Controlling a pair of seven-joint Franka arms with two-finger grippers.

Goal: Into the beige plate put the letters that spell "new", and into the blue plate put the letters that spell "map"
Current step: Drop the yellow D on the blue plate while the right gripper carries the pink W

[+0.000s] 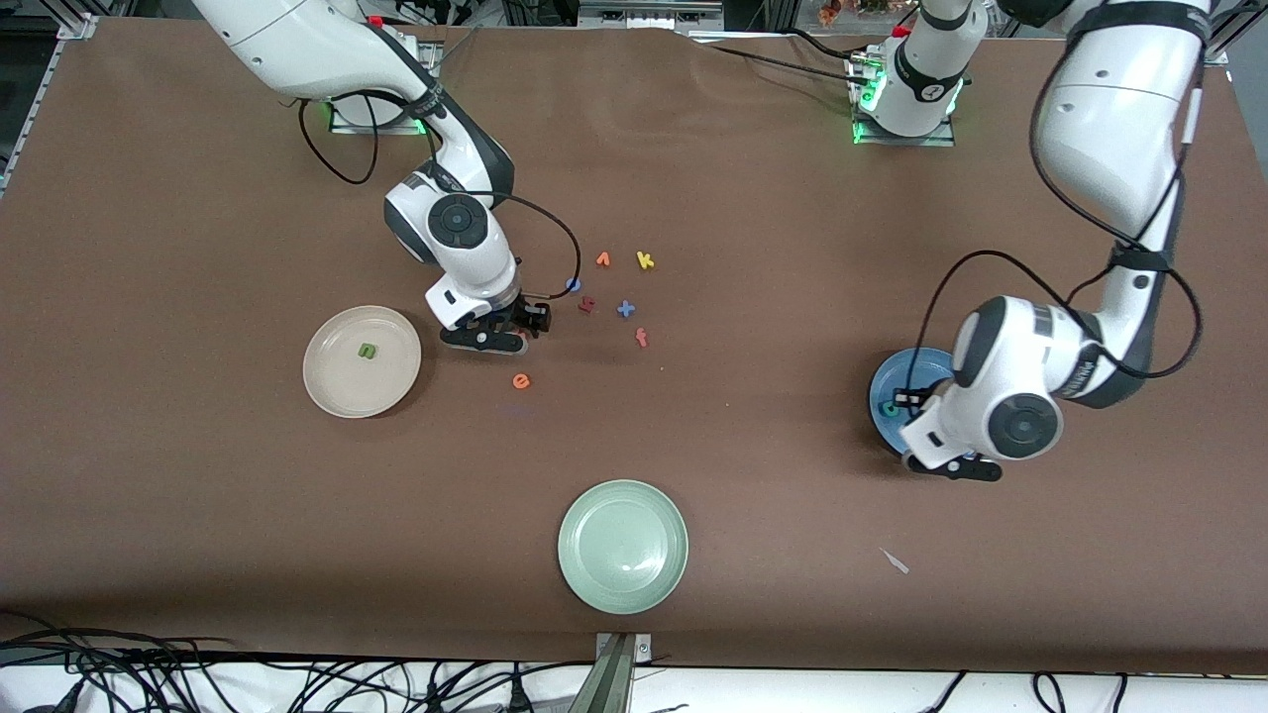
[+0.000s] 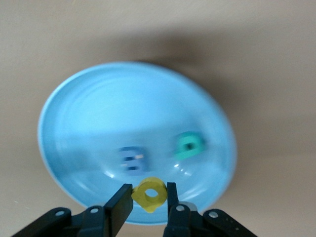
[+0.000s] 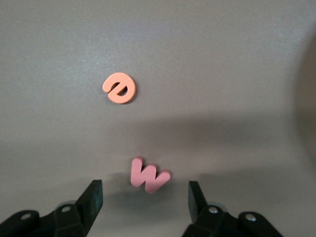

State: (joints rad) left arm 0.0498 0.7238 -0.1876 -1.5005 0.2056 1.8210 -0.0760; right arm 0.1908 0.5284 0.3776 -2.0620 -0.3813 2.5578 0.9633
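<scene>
The left tool (image 2: 149, 197) hangs over the blue plate (image 2: 89, 103) at the left arm's end of the bench (image 1: 753, 436), its fingers (image 2: 120, 207) pinching the yellow a (image 2: 148, 194) from both sides above the plate's rim. Inside that plate lie the blue-purple m (image 2: 131, 160) and the teal p (image 2: 189, 146), close to each other but apart. In the front view the left arm covers much of the blue plate, with only part of its rim and a bit of the teal letter showing. The right tool (image 3: 144, 200) is low over the bench between the beige plate (image 1: 332, 381) and the cluster of spare letters, its fingers (image 3: 92, 197) spread wide with the pink-red w (image 3: 148, 175) lying on the bench between them, untouched by either finger. The orange e (image 1: 521, 380) lies on the bare bench near the w, nearer to the front camera than the right tool. The green n (image 1: 368, 350) rests in the beige plate. Toward the middle of the bench sit the orange v-shaped letter (image 1: 602, 259), the yellow k (image 1: 645, 260), a dark red letter (image 1: 586, 305), a blue x (image 1: 625, 309), a blue o (image 1: 572, 284) and an orange f (image 1: 641, 338). The pale green plate (image 1: 622, 546) stands nearest the front camera, well apart from both arms.
</scene>
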